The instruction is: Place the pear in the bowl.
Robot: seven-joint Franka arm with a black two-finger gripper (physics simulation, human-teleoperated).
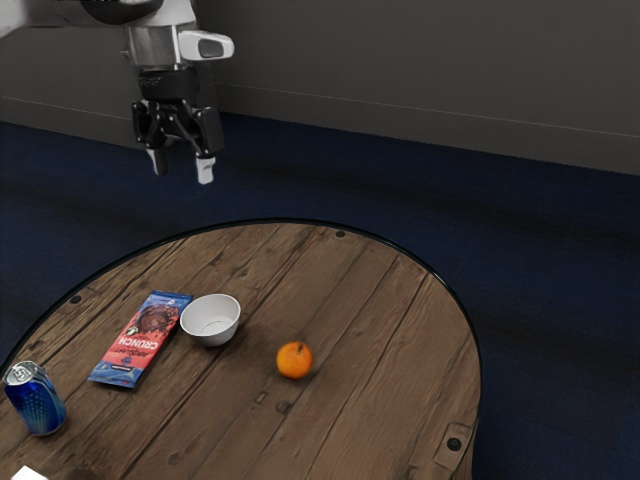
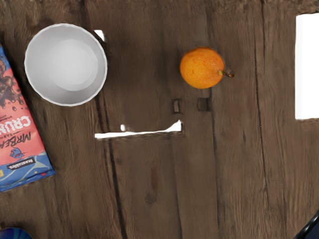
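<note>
Where a pear is named in the task, a round orange fruit is shown, set on the bare wood of the round worktop, outside the bowl; its short stem is shown at its side, pointed away from the bowl. The white bowl is stood upright near the fruit, toward the exterior view's left, with a gap of wood left between them. On the bowl's other side a red and blue chocolate bar is laid flat, just beside it; whether the two are touched together cannot be told. Farther out, past the bar, a blue can is stood upright. A thin, uneven white patch is seen on the wood in the wrist view, near the bowl and the fruit; what it is cannot be made out. High above the worktop the hand is held by the arm, pointed downward and released, its two fingertips spread well apart
</note>
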